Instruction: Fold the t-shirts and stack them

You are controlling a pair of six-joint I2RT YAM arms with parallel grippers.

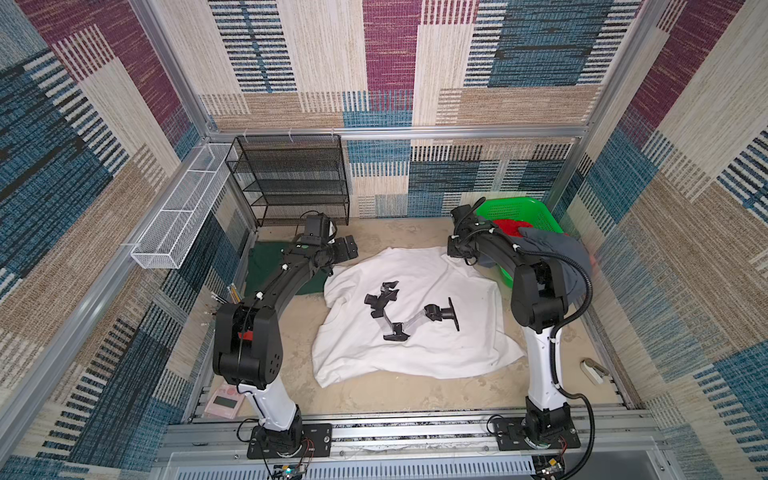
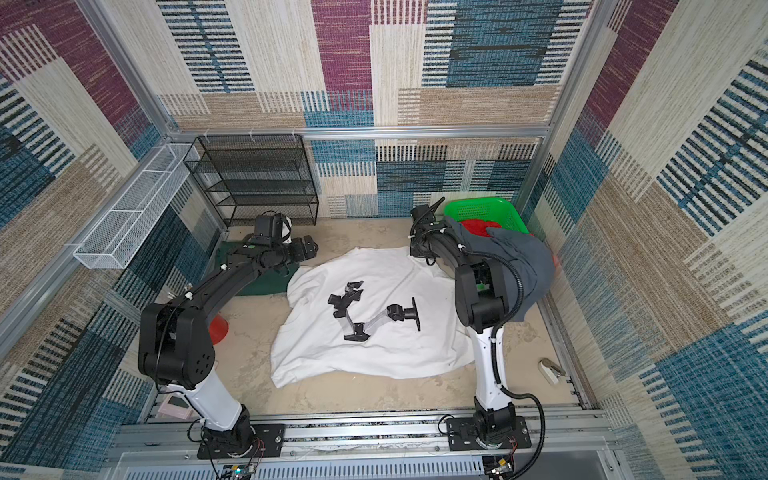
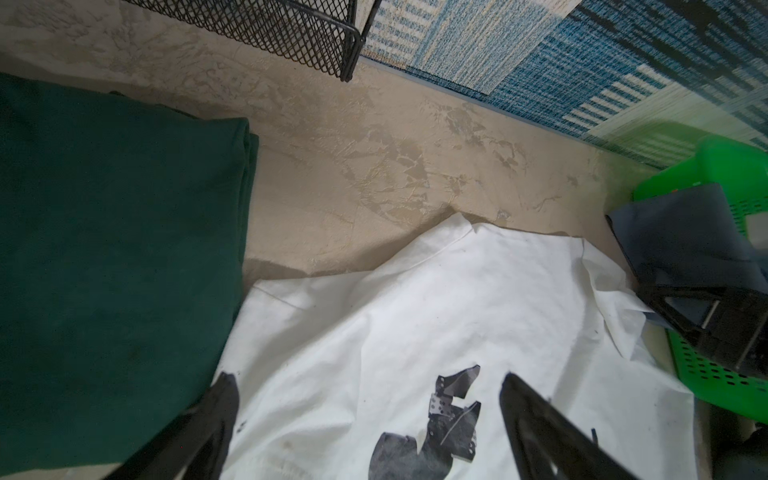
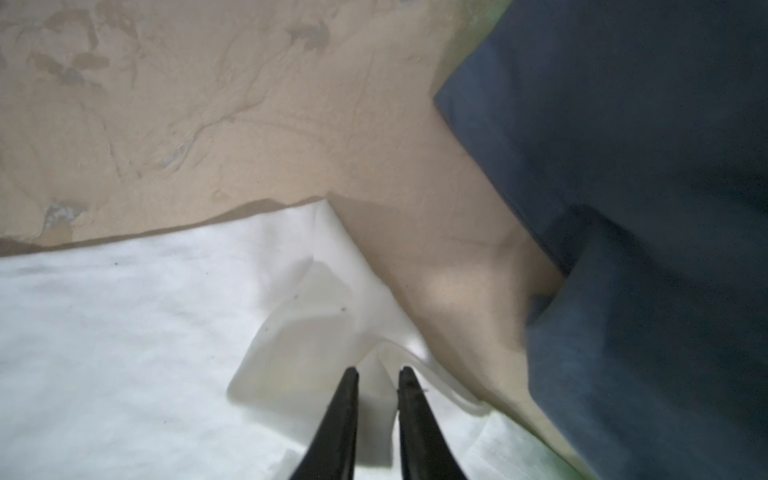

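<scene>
Corners decide the coming fold, I judge: the white shirt [image 1: 457, 353] lies spread print-up beside the basket [image 1: 523, 208], its far edge running from there toward the folded green shirt [image 3: 104, 228]. The right gripper [image 4: 379, 374] sits at the corner nearest the basket, jaws a sliver apart over a raised fold; grip unclear. The left gripper [image 3: 368, 378], spread wide and empty, hovers near the farther corner.
</scene>
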